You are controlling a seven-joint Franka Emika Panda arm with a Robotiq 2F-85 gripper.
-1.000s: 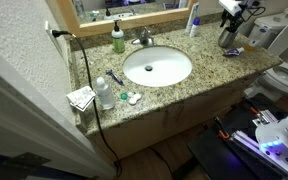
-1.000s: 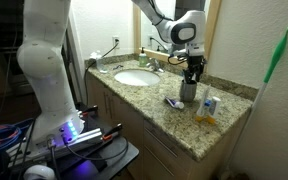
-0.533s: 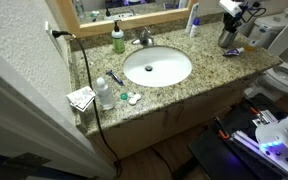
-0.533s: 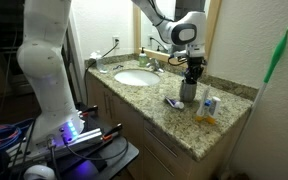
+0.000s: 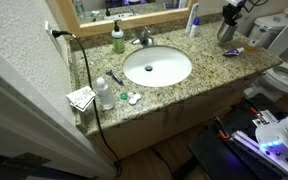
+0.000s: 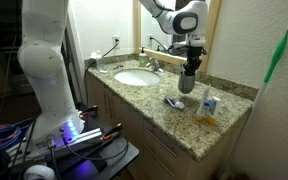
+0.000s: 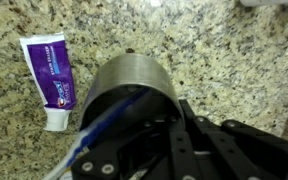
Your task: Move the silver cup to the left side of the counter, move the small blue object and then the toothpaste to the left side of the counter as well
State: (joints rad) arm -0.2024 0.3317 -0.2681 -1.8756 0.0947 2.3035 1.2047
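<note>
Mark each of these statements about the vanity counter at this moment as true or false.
1. The gripper is shut on the silver cup. True.
2. The silver cup stands inside the sink. False: the gripper holds it at the end of the counter, well away from the sink.
3. The toothpaste lies flat on the counter. True.
4. The green soap bottle lies on its side. False: it stands upright behind the sink, beside the faucet.
</note>
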